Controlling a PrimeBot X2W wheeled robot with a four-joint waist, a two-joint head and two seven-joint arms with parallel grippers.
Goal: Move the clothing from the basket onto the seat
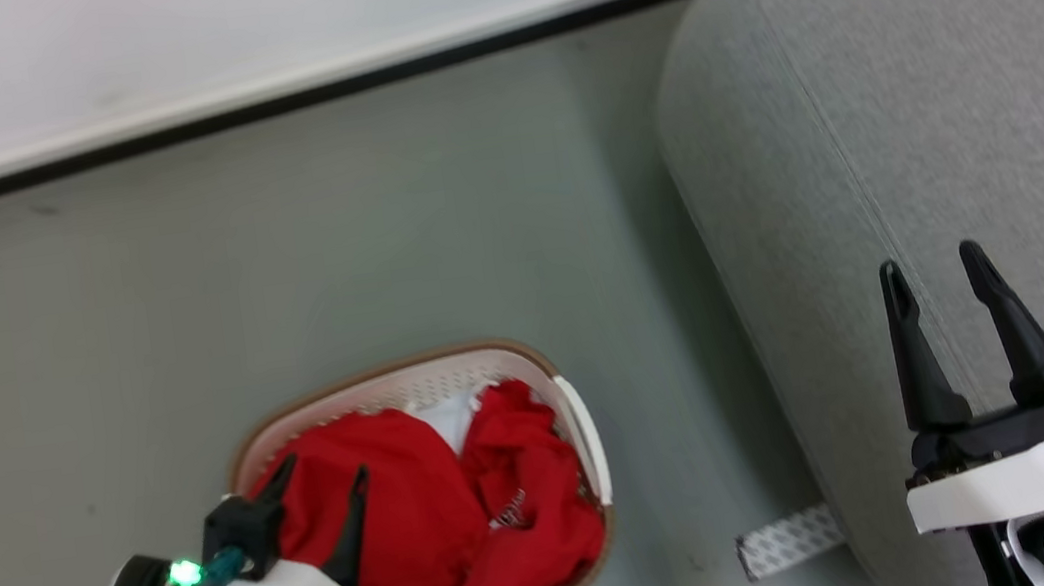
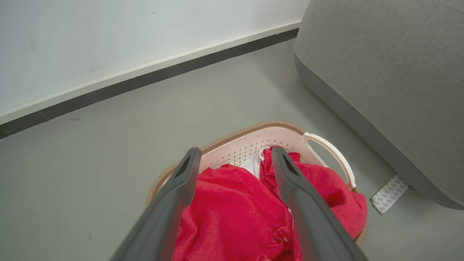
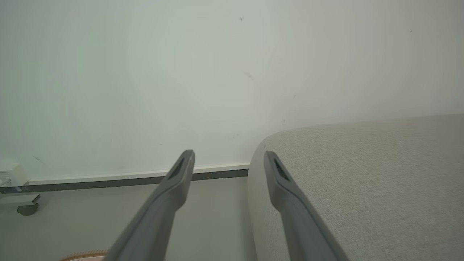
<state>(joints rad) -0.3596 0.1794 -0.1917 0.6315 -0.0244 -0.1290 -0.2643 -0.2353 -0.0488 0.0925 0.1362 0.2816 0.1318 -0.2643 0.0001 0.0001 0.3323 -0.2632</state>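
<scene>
basket (image 1: 453,378) on the grey floor (image 1: 274,245), just left of the sofa (image 1: 908,81), a gap of floor between them. lower rim of basket cut off by the head view's bottom edge, its near-left part hidden behind the left arm.

clothing (image 1: 409,509) all in the basket: red heap, crumpled, filling most of it. cannot count the garments, the folds run together. a bit of white cloth (image 1: 448,419) shows near the far wall of the basket. lettering (image 1: 510,511) on the right-hand fold, too small and creased to read.

left gripper (image 1: 324,472) over the near-left of the heap, fingers spread wide, nothing between them. from the left wrist view the fingers frame the red cloth and the basket's far wall; cannot tell if the tips touch the fabric. basket handle (image 2: 330,152) clear on the sofa side.

right gripper (image 1: 931,261) over the sofa's edge, well apart from the basket, fingers parted and empty. height above the cushion hard to judge.

sofa top bare where visible; most of it runs out of frame to the right. a stitched seam runs down it.

patterned pale strip (image 1: 789,540) pokes out from under the sofa onto the floor; what it is, unclear.

wall (image 1: 146,40) with dark skirting board (image 1: 256,111) behind. right wrist view: a castor (image 3: 27,208) at far left, its body cut off.
</scene>
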